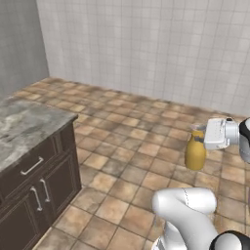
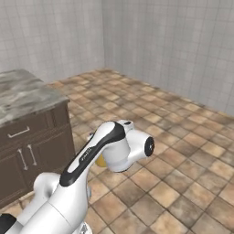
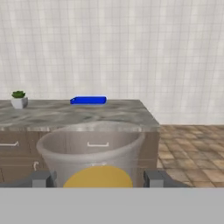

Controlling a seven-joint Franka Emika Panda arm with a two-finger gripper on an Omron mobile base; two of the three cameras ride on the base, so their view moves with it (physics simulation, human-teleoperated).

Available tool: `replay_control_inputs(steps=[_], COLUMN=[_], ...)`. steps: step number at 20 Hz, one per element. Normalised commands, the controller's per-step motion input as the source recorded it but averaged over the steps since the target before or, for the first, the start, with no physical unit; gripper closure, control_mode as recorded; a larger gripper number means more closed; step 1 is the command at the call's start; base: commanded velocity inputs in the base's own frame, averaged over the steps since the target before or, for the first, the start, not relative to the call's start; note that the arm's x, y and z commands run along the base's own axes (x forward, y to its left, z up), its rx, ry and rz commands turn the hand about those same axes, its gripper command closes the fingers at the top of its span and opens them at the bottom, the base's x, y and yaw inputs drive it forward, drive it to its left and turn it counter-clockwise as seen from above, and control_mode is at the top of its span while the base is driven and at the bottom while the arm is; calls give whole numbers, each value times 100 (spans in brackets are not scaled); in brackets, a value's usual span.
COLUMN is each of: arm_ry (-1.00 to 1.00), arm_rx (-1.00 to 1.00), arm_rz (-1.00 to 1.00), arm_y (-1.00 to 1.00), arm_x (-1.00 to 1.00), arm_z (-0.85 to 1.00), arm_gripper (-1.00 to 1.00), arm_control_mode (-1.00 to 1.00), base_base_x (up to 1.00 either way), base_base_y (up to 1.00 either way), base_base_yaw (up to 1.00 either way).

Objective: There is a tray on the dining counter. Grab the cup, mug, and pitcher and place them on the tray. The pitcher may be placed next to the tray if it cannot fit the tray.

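The yellow-orange pitcher (image 1: 195, 152) hangs in the air above the tiled floor, with my gripper (image 1: 198, 134) shut on its neck from the right. In the hand view its wide grey rim and yellow body (image 3: 98, 176) sit close up between the two dark fingertips (image 3: 41, 179). A sliver of the pitcher (image 2: 99, 161) peeks from behind my arm. The blue tray (image 3: 88, 100) lies far off on the dining counter (image 3: 78, 114), near its back edge. The cup and the mug are out of view.
A small potted plant (image 3: 18, 99) stands at the counter's left end. The counter's end (image 1: 27, 124) with dark drawers and cabinet doors (image 1: 41, 190) is to my left. Brown floor tiles (image 1: 136, 141) stretch to the white tiled walls.
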Motion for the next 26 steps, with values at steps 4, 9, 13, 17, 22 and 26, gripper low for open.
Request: replay_control_inputs(steps=[4,9,13,17,22,26], arm_ry=[0,0,0,0,0,0], arm_rx=[0,0,0,0,0,0], arm_rz=[0,0,0,0,0,0], arm_y=[0,0,0,0,0,0], arm_x=[0,0,0,0,0,0], arm_z=[0,0,0,0,0,0], arm_gripper=[100,100,100,100,100,100], arm_control_mode=[100,100,100,100,100,100], base_base_x=[94,94,94,94,94,94], base_base_y=[-12,-12,-11,-9,-5,-3], base_base_yaw=[3,4,5,7,12,15])
